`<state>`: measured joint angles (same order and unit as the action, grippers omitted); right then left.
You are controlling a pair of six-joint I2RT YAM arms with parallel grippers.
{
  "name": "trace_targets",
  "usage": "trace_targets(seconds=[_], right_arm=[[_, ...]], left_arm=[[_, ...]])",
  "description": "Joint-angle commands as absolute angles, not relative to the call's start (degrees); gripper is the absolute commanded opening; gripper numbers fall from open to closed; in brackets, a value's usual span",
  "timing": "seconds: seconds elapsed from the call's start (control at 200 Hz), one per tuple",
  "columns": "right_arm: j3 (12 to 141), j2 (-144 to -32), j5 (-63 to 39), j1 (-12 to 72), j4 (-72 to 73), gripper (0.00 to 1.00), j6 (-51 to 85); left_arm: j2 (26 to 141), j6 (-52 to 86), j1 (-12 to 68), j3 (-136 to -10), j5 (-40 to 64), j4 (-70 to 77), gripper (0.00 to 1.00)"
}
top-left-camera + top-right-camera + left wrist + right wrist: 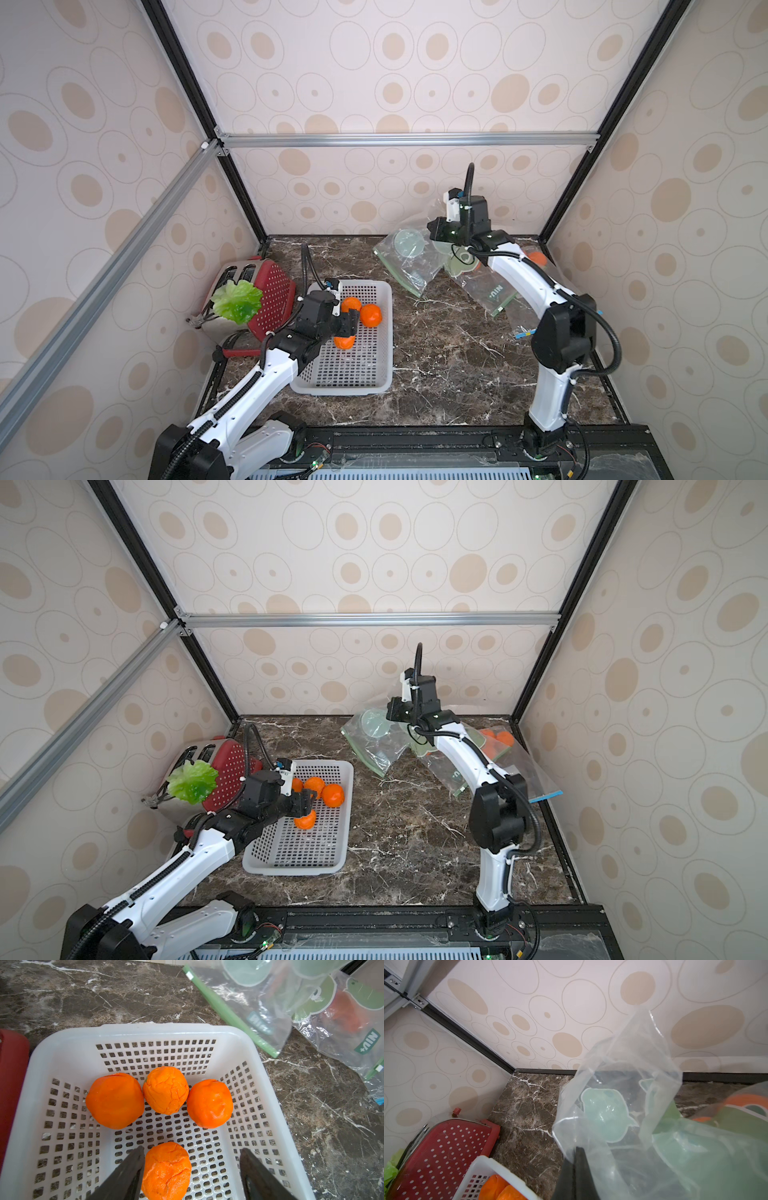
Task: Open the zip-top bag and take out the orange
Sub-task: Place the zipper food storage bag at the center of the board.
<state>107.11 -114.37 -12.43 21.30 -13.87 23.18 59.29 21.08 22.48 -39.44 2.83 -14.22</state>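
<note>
My left gripper [192,1149] hangs open over the white basket [345,388]. One orange [166,1172] lies on the basket floor below its fingers, touching neither. Three more oranges [166,1089] lie further in. At the back right my right gripper [576,1148] is shut on the clear film of a zip-top bag [409,259], held off the table with its green zip strip [228,1014] hanging low. A second bag [498,739] at the far right has orange fruit inside.
A red toaster [270,299] with a green lettuce leaf [237,301] on it stands left of the basket, close to my left arm. Dark marble table [449,353] runs between basket and bags. Patterned walls close in the back and both sides.
</note>
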Motion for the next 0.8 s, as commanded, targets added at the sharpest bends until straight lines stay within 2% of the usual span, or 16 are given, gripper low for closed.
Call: trace_targets(seconds=[0.0,0.06,0.095,0.1,0.12,0.125,0.15,0.18,0.22,0.356,0.441,0.586,0.621,0.716,0.791], right_arm=[[111.40,-117.54,-11.81,21.26,-18.28,0.00,22.11],[110.69,-117.82,-11.14,21.37,-17.48,0.02,21.87],[110.17,-117.85,-10.94,21.40,-17.09,0.13,21.99],[110.09,-117.79,-10.86,21.37,-17.15,0.18,21.91],[110.05,-117.84,-10.70,21.36,-17.37,0.26,21.64],[110.11,-117.79,-10.54,21.36,-17.66,0.32,21.40],[110.17,-117.74,-10.21,21.41,-18.27,0.42,20.78],[110.06,-117.50,-9.89,21.36,-18.94,0.50,20.07],[110.04,-116.85,-9.23,21.31,-19.96,0.55,18.64],[107.93,-111.13,-6.07,21.04,-23.73,0.59,12.88],[101.70,-104.08,-1.27,20.34,-25.37,0.59,12.56],[81.88,-88.33,2.55,16.46,-23.67,0.57,14.75],[75.78,-83.76,2.13,12.77,-22.90,0.57,17.67],[62.61,-73.61,1.37,5.70,-20.81,0.55,25.27],[54.86,-67.75,1.39,2.82,-18.66,0.57,26.83]], left_arm=[[58.08,21.71,21.99,-39.29,3.95,-13.78,0.73],[58.17,21.80,22.04,-39.21,4.09,-13.72,0.73],[58.22,21.88,21.97,-39.03,4.28,-13.38,0.73],[58.29,21.88,21.97,-39.07,4.34,-13.37,0.73],[58.39,21.88,22.03,-39.03,4.43,-13.21,0.73],[58.42,21.88,22.00,-39.03,4.50,-13.15,0.73],[58.53,21.88,21.99,-39.02,4.67,-12.97,0.73],[58.73,21.81,22.03,-39.11,5.02,-12.92,0.74],[58.96,21.63,21.97,-39.31,5.67,-12.68,0.74],[58.84,21.63,22.05,-39.21,7.16,-11.98,0.78],[57.50,21.79,21.99,-38.37,7.47,-11.17,0.79],[53.35,22.70,21.99,-36.65,2.67,-11.66,0.81],[51.79,23.00,22.02,-35.94,0.58,-11.65,0.82],[47.77,23.46,22.03,-34.07,-5.38,-12.35,0.91],[45.76,23.32,22.00,-33.61,-7.40,-13.32,0.93]])
